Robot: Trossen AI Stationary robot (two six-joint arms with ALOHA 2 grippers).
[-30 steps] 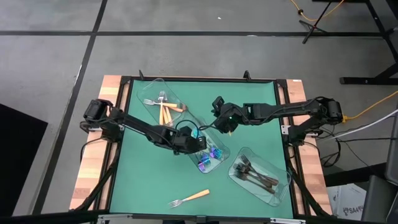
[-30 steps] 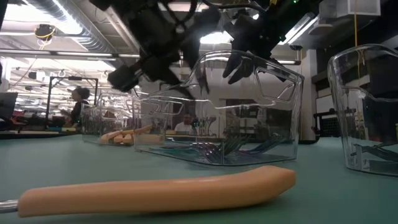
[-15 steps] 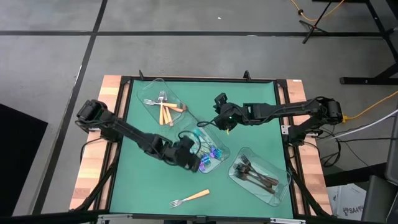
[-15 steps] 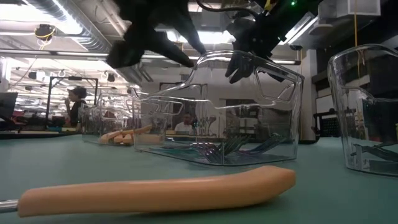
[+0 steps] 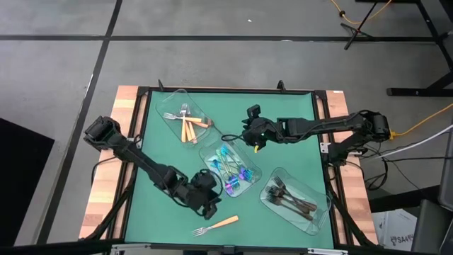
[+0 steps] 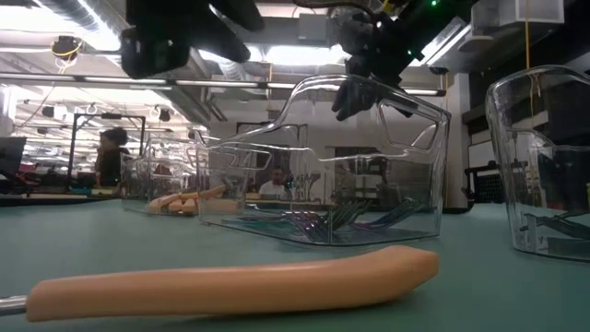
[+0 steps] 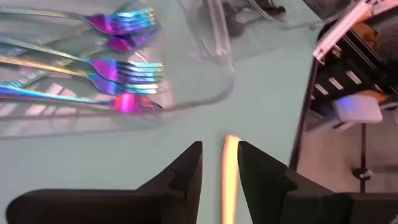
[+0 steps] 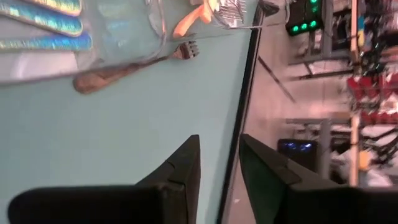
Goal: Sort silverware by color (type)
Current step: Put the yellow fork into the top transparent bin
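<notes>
Left gripper has swung off the middle tray and now hangs over bare mat, jaws slightly apart and empty, the stray orange-handled fork lying just ahead of them. Right gripper waits past the far end of that tray, jaws a crack apart, nothing between them. My worry: the fork lies flat, so the fingertips might skid it away. Its home tray with the other orange forks sits well behind the jaws, the iridescent forks in between.

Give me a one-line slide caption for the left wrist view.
Left gripper open above the orange fork handle, beside the clear tray of iridescent forks.
</notes>
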